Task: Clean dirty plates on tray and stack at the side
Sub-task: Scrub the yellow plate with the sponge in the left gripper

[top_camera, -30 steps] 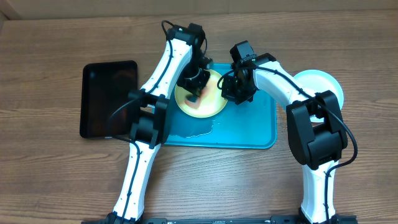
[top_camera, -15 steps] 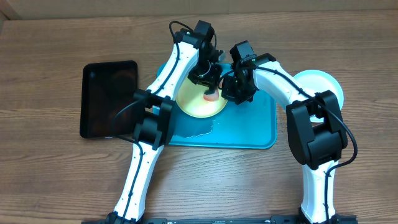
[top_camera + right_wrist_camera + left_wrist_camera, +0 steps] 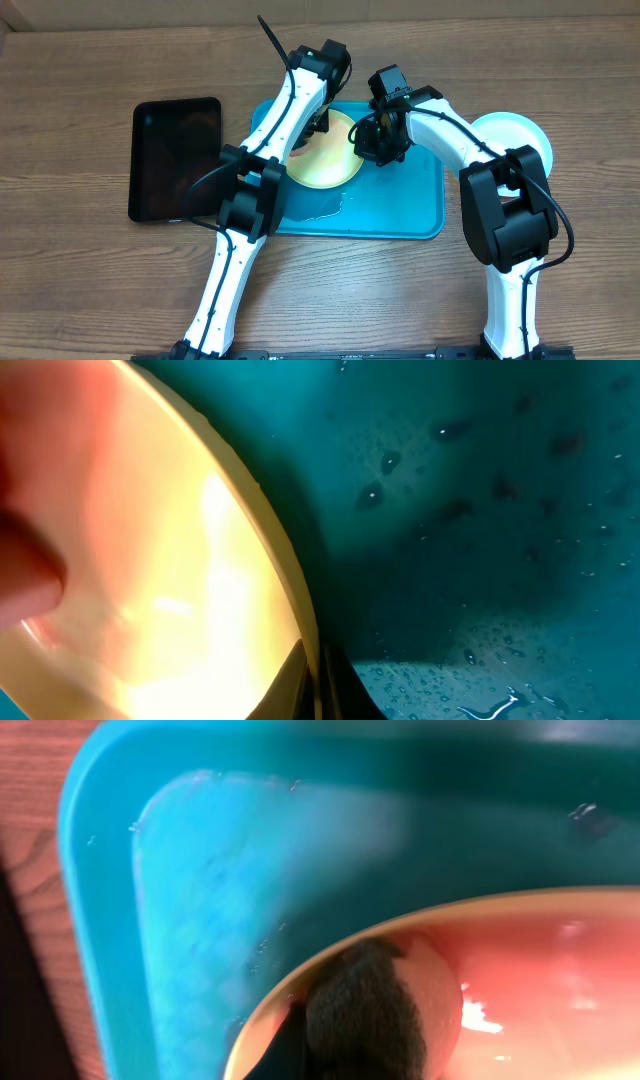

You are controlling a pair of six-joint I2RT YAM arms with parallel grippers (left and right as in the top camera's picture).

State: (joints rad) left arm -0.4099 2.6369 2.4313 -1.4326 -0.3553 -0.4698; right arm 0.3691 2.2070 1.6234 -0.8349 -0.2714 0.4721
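The right claw [image 3: 371,142] pinches the right rim of the yellow plate [image 3: 322,166], tipped up on the blue tray [image 3: 400,208] by the far edge of the tray, while the left claw [image 3: 319,122], grip I cannot tell, sits over its face.

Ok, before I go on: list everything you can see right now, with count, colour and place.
turquoise tray: 1, turquoise, middle of the table, wet.
yellow plate: 1, pale yellow with a reddish tint, on the back left part of the turquoise tray.
pale plate: 1 visible, whitish blue, on the table right of the turquoise tray, partly behind the right arm.
black tray: 1, black, on the table left of the turquoise tray.
puddle: 1, clear, on the turquoise tray in front of the yellow plate.
table: 1, brown wood.
left hand: 1, over the yellow plate's back; grip hidden.
right hand: 1, closed on the yellow plate's right rim.
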